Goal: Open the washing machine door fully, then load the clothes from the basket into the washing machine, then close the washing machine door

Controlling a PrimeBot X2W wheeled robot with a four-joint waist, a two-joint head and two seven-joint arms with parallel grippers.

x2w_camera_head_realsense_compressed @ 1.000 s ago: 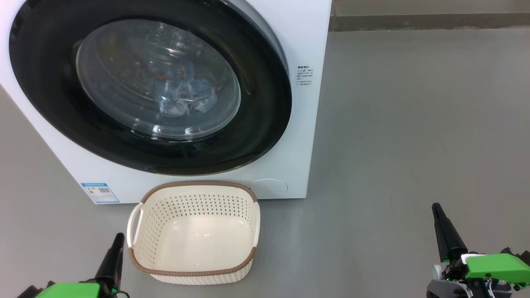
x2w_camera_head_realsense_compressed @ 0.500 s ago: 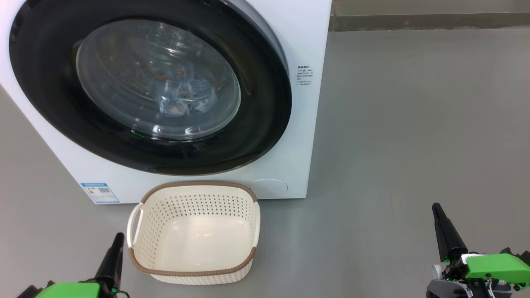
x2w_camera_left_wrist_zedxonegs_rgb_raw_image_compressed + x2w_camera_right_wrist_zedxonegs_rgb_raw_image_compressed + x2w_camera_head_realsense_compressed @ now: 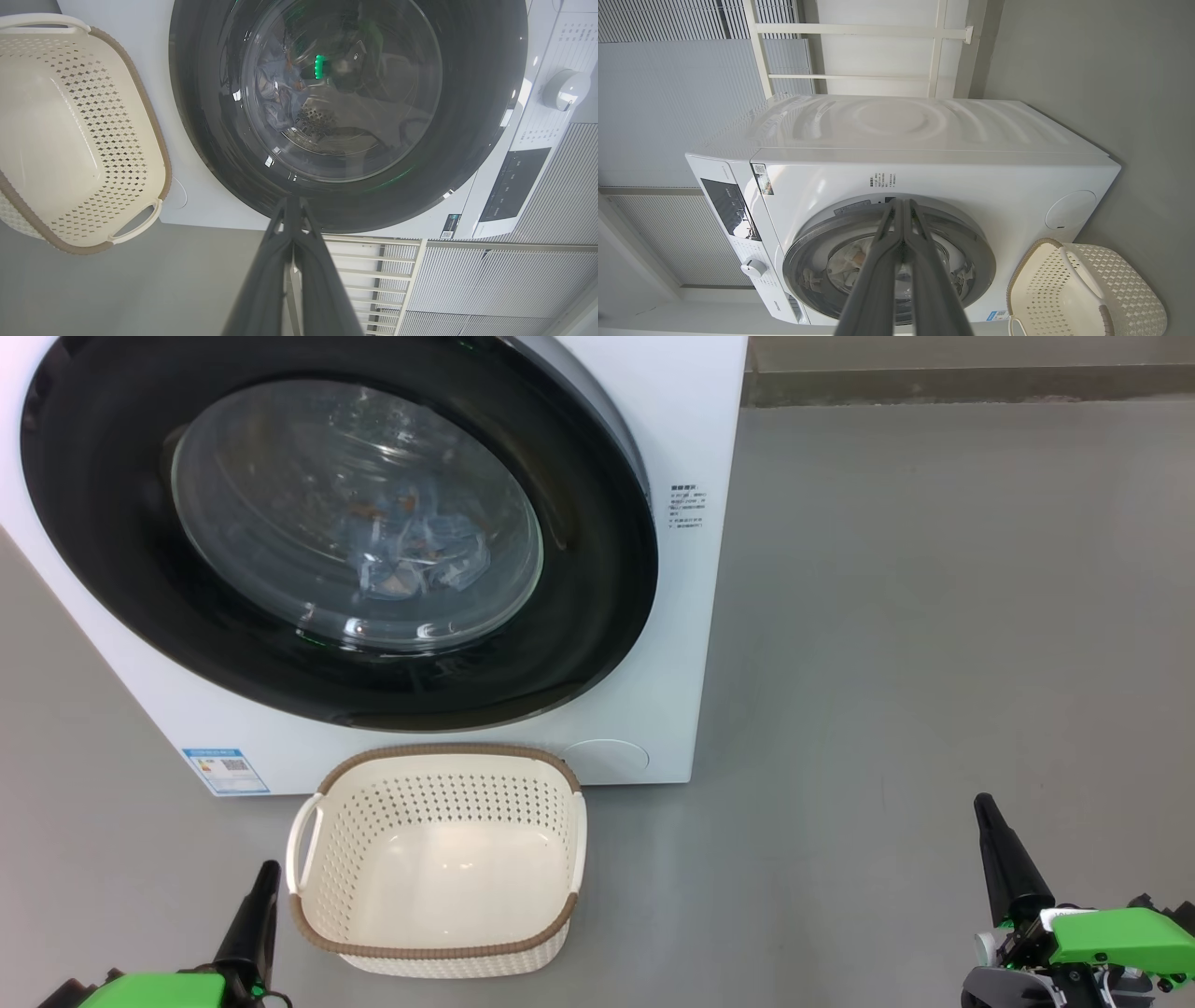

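Left pincer [image 3: 269, 870] and right pincer [image 3: 983, 807] are hanging clenched, gripping nothing, over the grey floor [image 3: 934, 616]. The washing machine door [image 3: 597, 616], glossy black rim around bulging glass, is sitting closed on the white washing machine [image 3: 695, 420]; the clothes [image 3: 411, 555] are lying inside, pale blue. The basket [image 3: 439, 949] is standing empty just beside the machine's front.

One washing machine [image 3: 686, 644], one door [image 3: 602, 569], one basket [image 3: 448, 791]
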